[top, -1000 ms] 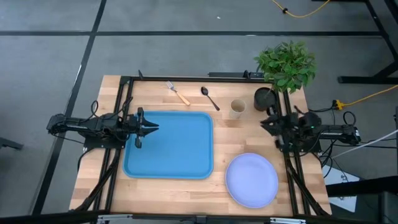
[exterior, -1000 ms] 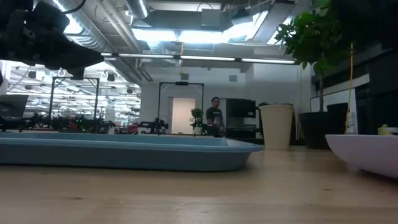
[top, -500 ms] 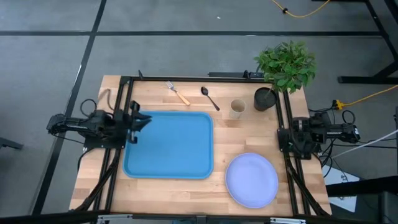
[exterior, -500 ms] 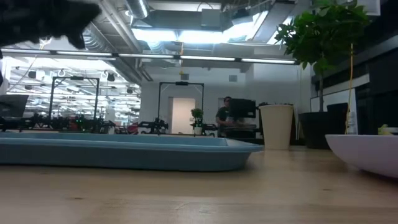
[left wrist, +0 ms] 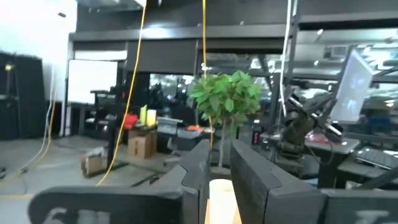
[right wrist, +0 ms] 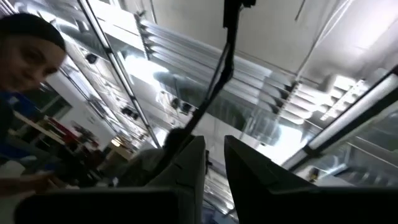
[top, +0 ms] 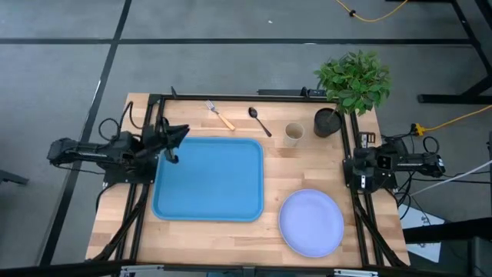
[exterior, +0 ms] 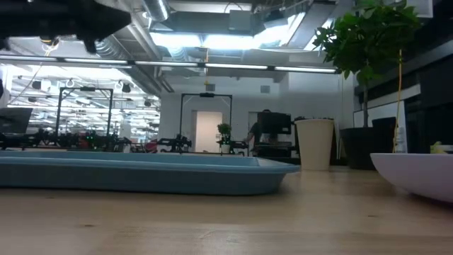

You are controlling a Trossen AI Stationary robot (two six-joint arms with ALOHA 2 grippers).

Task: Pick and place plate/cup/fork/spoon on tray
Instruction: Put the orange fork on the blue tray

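Observation:
The blue tray [top: 207, 178] lies at the table's middle left with nothing on it. The lavender plate [top: 310, 223] lies near the near right corner. The tan cup [top: 293, 134], the dark spoon [top: 259, 121] and the orange-handled fork [top: 220, 115] rest along the far edge. My left gripper [top: 178, 132] hovers raised by the tray's far left corner, empty, fingers nearly together, pointing level across the table; the cup shows between its fingers [left wrist: 221, 199]. My right gripper [top: 358, 163] is drawn back at the table's right edge, pointing up, fingers nearly together [right wrist: 214, 146].
A black pot with a green plant [top: 328, 121] stands just right of the cup at the far right corner. The low view shows the tray's rim [exterior: 141, 173], the cup [exterior: 313, 144] and the plate's edge [exterior: 417, 173]. A person [right wrist: 18, 99] shows in the room.
My left gripper has drawn back from over the tray's left rim, then gone toward the far edge and turned toward the far right. My right gripper has pulled back toward the table's right edge and folded in. Nothing on the table has moved.

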